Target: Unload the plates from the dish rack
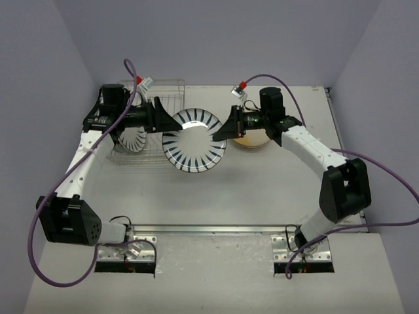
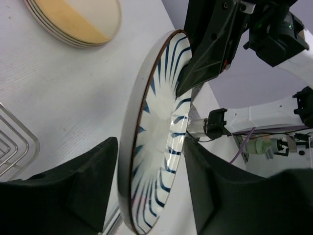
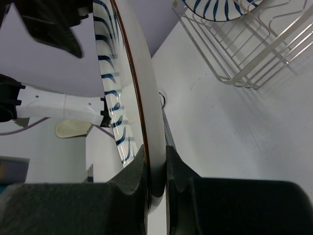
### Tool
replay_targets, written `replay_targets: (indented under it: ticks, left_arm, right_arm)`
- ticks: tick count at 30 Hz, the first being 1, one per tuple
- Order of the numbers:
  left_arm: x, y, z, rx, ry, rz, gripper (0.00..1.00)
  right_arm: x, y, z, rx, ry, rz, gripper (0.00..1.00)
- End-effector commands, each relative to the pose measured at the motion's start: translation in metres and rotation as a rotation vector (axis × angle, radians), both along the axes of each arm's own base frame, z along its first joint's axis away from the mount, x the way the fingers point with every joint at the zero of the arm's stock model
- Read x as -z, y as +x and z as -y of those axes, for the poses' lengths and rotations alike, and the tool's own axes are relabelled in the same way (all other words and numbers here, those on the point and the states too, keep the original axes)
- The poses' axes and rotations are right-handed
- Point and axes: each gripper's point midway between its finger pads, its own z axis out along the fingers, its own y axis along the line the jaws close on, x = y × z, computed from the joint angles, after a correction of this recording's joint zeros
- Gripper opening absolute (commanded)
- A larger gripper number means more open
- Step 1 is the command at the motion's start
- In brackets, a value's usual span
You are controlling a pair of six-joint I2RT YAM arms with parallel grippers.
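A white plate with dark radial stripes (image 1: 193,140) hangs on edge above the table between both arms. My right gripper (image 1: 219,131) is shut on its right rim; in the right wrist view the fingers (image 3: 132,176) pinch the plate (image 3: 146,112) tightly. My left gripper (image 1: 169,121) sits at the plate's left rim, open: in the left wrist view the plate (image 2: 156,127) stands between the fingers (image 2: 83,181) with a gap on each side. The silver wire dish rack (image 1: 163,88) is at the back left and holds another striped plate (image 1: 134,139), which also shows in the right wrist view (image 3: 220,7).
A stack of tan and cream plates (image 1: 252,140) lies flat on the table under the right arm, also in the left wrist view (image 2: 73,19). The rack's corner shows in the left wrist view (image 2: 14,142) and the right wrist view (image 3: 254,54). Purple cables loop beside both arms.
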Motion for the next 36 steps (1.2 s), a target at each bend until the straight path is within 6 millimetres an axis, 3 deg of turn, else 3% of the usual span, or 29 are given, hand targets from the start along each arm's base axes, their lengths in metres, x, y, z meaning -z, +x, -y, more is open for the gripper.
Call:
replay_targets:
  ticks: [1,3,5,10,14,18,23,36]
  left_arm:
    - [-0.026,0.013,-0.013,-0.092,0.036,0.108,0.71]
    - [-0.024,0.026,-0.028,-0.187,0.093,0.106,1.00]
    - [-0.022,0.039,-0.048,-0.295,0.156,0.108,1.00]
    - [-0.029,0.053,-0.081,-0.461,0.267,0.145,1.00]
    - [-0.033,0.054,-0.090,-0.510,0.295,0.157,1.00]
    - [-0.031,0.055,-0.096,-0.543,0.316,0.153,1.00]
    - [-0.032,0.054,-0.095,-0.540,0.314,0.157,1.00]
    - [-0.026,0.052,-0.096,-0.540,0.325,0.147,1.00]
  right_arm:
    - [-0.020,0.005,0.007,-0.003,0.041,0.069,0.00]
    - [-0.022,0.016,0.026,0.051,0.042,0.063,0.00]
    - [-0.019,0.022,0.038,0.083,0.041,0.042,0.00]
    - [0.000,0.059,0.100,0.271,0.025,-0.017,0.00]
    - [0.028,0.098,0.163,0.488,-0.056,-0.057,0.00]
    - [0.051,0.126,0.197,0.617,-0.171,-0.067,0.00]
    - [0.084,0.151,0.220,0.707,-0.259,-0.122,0.00]
    - [0.120,0.176,0.223,0.704,-0.254,-0.248,0.00]
